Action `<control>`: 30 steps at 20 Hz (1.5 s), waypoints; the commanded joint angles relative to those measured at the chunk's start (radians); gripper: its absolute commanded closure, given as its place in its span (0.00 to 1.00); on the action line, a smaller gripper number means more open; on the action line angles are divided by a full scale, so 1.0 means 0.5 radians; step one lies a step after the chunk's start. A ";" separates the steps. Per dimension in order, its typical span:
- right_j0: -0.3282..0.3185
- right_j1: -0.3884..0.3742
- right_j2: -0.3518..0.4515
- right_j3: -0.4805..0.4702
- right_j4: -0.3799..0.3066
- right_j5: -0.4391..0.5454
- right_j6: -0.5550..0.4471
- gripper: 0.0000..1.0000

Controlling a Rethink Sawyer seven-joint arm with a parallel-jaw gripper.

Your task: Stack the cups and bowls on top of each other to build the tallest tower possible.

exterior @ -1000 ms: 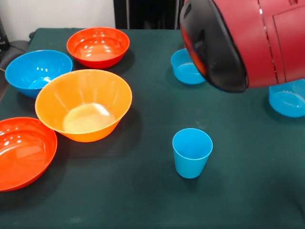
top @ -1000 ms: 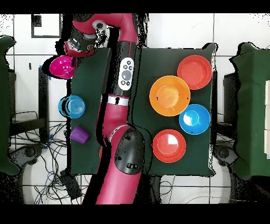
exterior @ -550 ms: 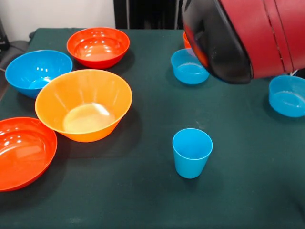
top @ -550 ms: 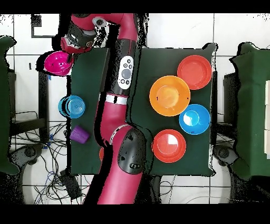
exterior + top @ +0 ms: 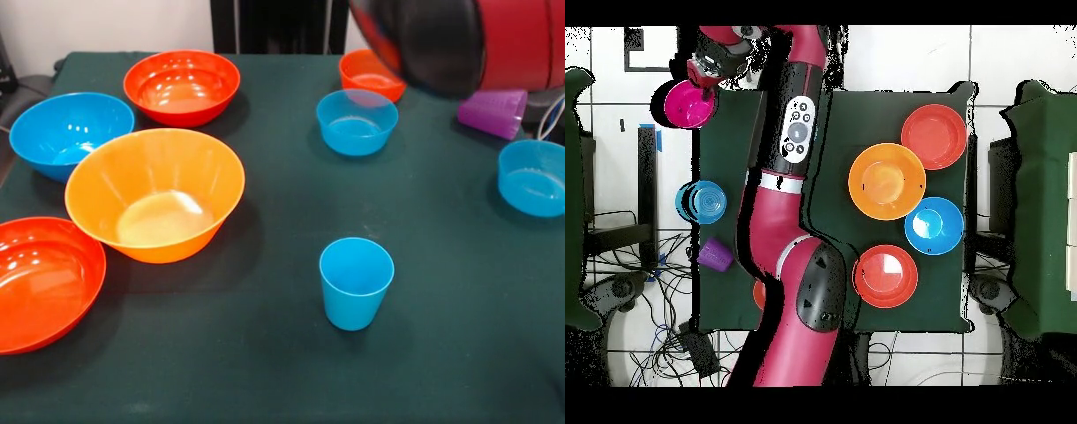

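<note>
The magenta-pink bowl hangs beyond the worktop corner, mouth facing up, pinched at its rim by the pincer. The light blue cup stands upright, alone. The arm hides part of the small orange bowl.

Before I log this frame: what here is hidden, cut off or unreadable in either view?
- Gripper: overhead only; it grips the pink bowl.
- Pink bowl: absent from the front view.
- Blue cup: not made out overhead, where the arm crosses the table.
- Small orange bowl: partly covered by the arm in front; overhead only a sliver shows.
- Purple cup: its top is hidden by the arm in the front view.
</note>
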 commanded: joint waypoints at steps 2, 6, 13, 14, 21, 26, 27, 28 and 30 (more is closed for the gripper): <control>-0.035 -0.110 0.146 -0.236 -0.479 -0.168 -0.895 1.00; -0.041 -0.114 0.170 -0.225 -0.525 -0.171 -0.920 1.00; -0.058 -0.097 0.284 -0.246 -0.688 -0.202 -1.012 1.00; -0.061 -0.094 0.300 -0.248 -0.712 -0.205 -1.030 1.00; -0.065 -0.067 0.535 -0.295 -0.993 -0.249 -1.125 1.00; -0.077 -0.037 0.583 -0.294 -1.052 -0.284 -1.155 1.00; -0.077 -0.033 0.595 -0.294 -1.073 -0.288 -1.160 1.00; -0.077 -0.029 0.609 -0.294 -1.095 -0.299 -1.173 1.00; -0.082 -0.025 0.612 -0.286 -1.143 -0.310 -1.190 1.00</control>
